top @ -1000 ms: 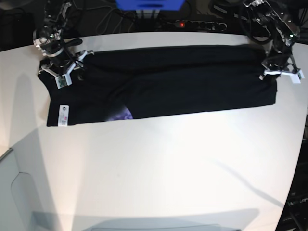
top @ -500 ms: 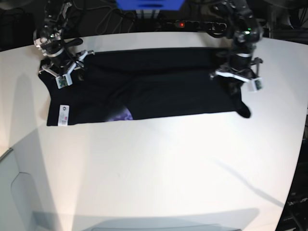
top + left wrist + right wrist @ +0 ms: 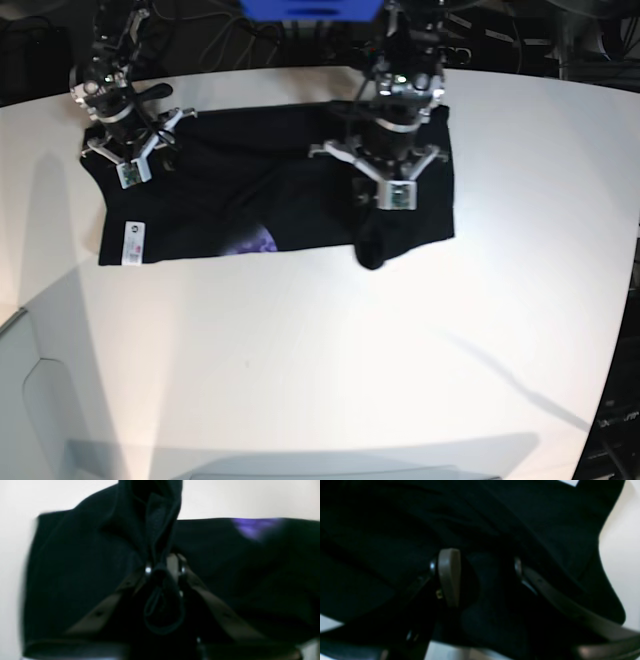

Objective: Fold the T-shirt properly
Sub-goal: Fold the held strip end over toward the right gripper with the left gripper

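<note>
**A:** While the left gripper (image 3: 163,567) is pinched on a bunched hem fold of the T-shirt (image 3: 250,195), cloth trails off it in a hanging tail near the front edge. Jaws nearly together, fabric wadded between the fingertips (image 3: 148,569). Grip looks solid.

**B:** And the right gripper (image 3: 482,575)?

**A:** Jaws partly open, at the far-left end of the shirt. Black cloth fills the gap between them, but I can't tell whether it's pressing or just hovering above. Nothing is pinched.

**B:** Where's the shirt overall?

**A:** On the white table (image 3: 320,370), far half, already a long band. White label (image 3: 131,238) at the near-left corner, purple print (image 3: 250,242) showing at the near edge, middle. Right end is lifted and doubled over toward the left.

**B:** So the step is the crosswise fold.

**A:** My read, yes. To do it well: carry the held end low and flat to the left, so the hanging tail drags out straight instead of tucking under. Line up the carried edge with the far and near edges before lowering.

**B:** Risk?

**A:** Only one corner is held, so the other corner may lag and skew the fold. Release only after the cloth lies flat.
</note>
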